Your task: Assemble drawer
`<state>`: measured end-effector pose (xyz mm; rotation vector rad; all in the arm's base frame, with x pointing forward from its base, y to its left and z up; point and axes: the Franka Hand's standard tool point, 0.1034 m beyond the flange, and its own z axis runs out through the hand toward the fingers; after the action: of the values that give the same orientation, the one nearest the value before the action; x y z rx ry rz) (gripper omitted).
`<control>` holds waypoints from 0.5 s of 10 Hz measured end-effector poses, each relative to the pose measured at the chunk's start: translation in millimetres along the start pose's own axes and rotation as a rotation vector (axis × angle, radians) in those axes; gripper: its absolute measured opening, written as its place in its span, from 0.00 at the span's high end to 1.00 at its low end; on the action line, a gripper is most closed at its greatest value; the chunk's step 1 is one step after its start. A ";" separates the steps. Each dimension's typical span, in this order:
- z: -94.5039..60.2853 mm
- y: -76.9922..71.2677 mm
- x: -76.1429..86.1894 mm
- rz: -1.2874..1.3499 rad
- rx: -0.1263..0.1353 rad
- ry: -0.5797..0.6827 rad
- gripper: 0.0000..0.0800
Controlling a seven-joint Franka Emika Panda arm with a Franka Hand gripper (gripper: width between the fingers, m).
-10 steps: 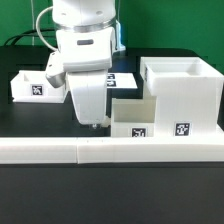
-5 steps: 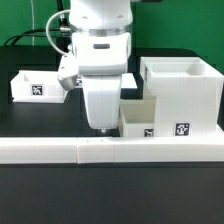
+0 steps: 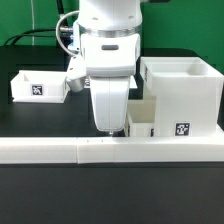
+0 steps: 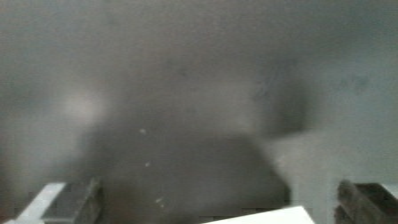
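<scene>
- The pincer (image 3: 108,127) had travelled steadily toward the exterior view's right over the last second, staying low over the bench (image 3: 30,118), and now stood hard against the side of the near tray (image 3: 142,118).
- Less of that tray showed with each picture. Its free end had retreated toward the housing (image 3: 185,90), so I judged it was being pushed in sideways, with part of the slide still to go.
- In the wrist view the fingers (image 4: 63,205) sat wide apart with only a blurred pale edge between them. The pincer was spread open and gripped nothing, working as a pusher rather than a clamp.
- The drawer's parts lay thus: the housing filled the right middle of the exterior view, with its tag low on the front. The near tray was lower centre-right, touching the housing. The far tray (image 3: 36,86) sat at middle left, well apart and untouched.
- The long rail (image 3: 60,151) ran across the lower part of the frame, just in front of the pincer and the near tray. It left little room on that side, and a push off line could jam the tray against it.
- The arm's body hid the bench behind it.
</scene>
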<state>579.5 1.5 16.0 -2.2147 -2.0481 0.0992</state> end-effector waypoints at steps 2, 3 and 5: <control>-1.8 0.9 -9.9 -0.025 -0.001 0.002 0.19; -2.5 1.1 -15.7 -0.020 -0.001 0.003 0.19; -2.9 0.7 -22.4 -0.018 -0.003 0.004 0.19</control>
<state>578.8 -20.9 18.0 -2.1963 -2.0671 0.0894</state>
